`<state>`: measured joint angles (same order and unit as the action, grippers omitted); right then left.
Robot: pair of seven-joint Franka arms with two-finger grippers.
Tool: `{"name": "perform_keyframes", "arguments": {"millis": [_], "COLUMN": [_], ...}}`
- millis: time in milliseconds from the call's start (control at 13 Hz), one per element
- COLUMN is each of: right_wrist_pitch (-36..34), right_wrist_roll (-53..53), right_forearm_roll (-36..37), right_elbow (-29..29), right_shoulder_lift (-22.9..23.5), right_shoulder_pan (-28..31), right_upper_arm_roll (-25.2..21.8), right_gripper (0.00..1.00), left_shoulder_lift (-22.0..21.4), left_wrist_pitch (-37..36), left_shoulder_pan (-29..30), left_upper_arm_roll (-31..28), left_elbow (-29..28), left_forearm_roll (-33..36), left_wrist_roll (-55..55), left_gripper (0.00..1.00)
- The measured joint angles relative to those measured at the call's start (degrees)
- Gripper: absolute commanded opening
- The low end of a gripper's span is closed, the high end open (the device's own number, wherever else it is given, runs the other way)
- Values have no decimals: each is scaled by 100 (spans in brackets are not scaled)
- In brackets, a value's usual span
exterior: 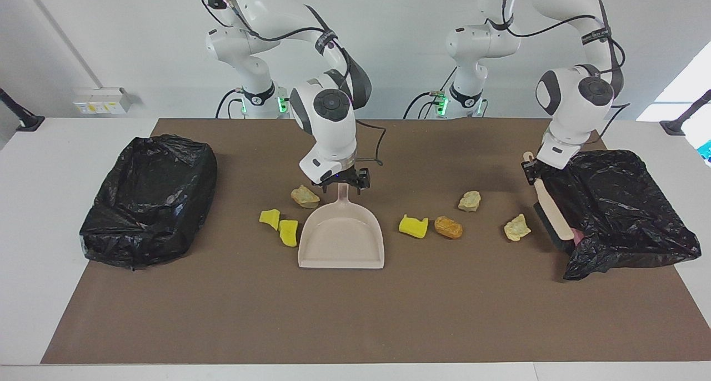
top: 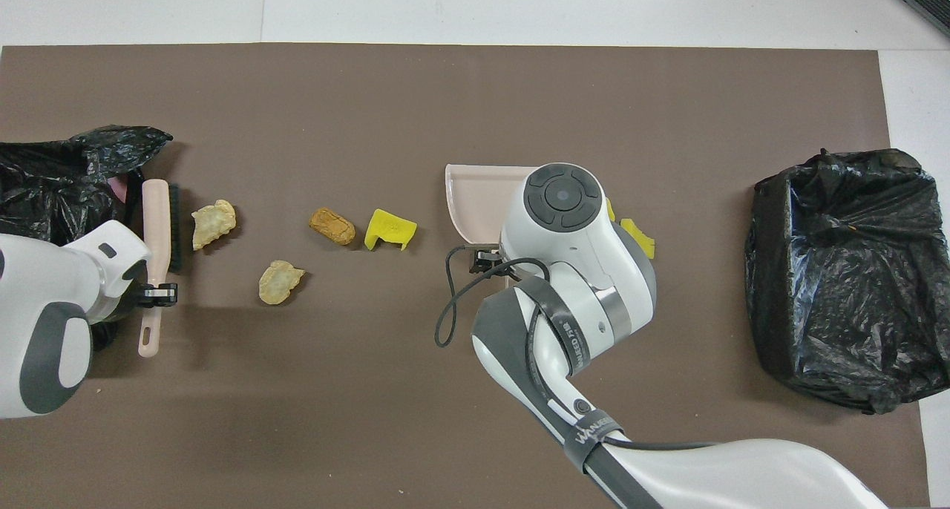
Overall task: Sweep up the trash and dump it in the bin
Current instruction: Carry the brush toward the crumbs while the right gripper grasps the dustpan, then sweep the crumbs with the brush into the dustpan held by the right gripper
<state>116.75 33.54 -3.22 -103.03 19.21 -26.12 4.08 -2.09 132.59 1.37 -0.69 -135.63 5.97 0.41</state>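
So here's my rig: the table (exterior: 355, 325) has a brown mat (exterior: 355, 303) over most of it. There's a black-bagged bin (exterior: 147, 200) at the right arm's end and a second bagged bin (exterior: 622, 214) at the left arm's end.

The beige dustpan (exterior: 341, 236) lies flat mid-mat, handle pointing at the robots. My right gripper (exterior: 343, 185) is still coming down above that handle, fingers open.

My left gripper (exterior: 532, 170) has its fingers clamped on the handle of the brush (exterior: 550, 209), which hangs tilted with its bristle end down by the rim of the second bagged bin.

The trash is all loose on the mat, none in the pan: a beige lump (exterior: 305, 196) just beside the dustpan's handle, two yellow lumps (exterior: 279, 225) next to the pan toward the right arm's end. Toward the left arm's end there's a yellow lump (exterior: 414, 226) and an orange-brown lump (exterior: 447, 227) side by side, then a pale lump (exterior: 470, 201) nearer the robots, and another pale lump (exterior: 516, 227) near the brush.
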Motion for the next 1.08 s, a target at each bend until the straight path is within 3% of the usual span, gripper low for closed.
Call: {"name": "perform_keyframes", "arguments": {"millis": [77,154,308,385,771,1079], "right_wrist_pitch": [68,78,75,74,-66,-219], "right_wrist_roll": [-52,-157,-338,-361,-1047,-1830], "right_forearm_roll": [-90,-160,-225,-233,-385,-405], "right_elbow": [-128,-235,-344,-363,-368,-325], "right_shoulder_lift": [-29,-77,-170,-199,-229,-260], "right_shoulder_pan": [0,-3,-6,-7,106,212], "right_upper_arm_roll": [0,2,4,4,-8,-11], "right_gripper": [85,64,9,0,0,0], "left_shoulder_lift": [2,-9,-39,-62,-86,-86], "left_wrist_pitch": [9,7,-5,-12,-73,-73], "left_shoulder_pan": [-124,-320,-709,-925,-2327,-2930], "left_upper_arm_roll": [32,54,74,81,119,122], "left_elbow": [-13,-33,-88,-117,-275,-269], "left_forearm_roll": [0,0,0,-1,-2,-301], "left_wrist_roll": [67,71,5,-159,-1314,-1704], "left_gripper": [0,0,0,0,0,0]}}
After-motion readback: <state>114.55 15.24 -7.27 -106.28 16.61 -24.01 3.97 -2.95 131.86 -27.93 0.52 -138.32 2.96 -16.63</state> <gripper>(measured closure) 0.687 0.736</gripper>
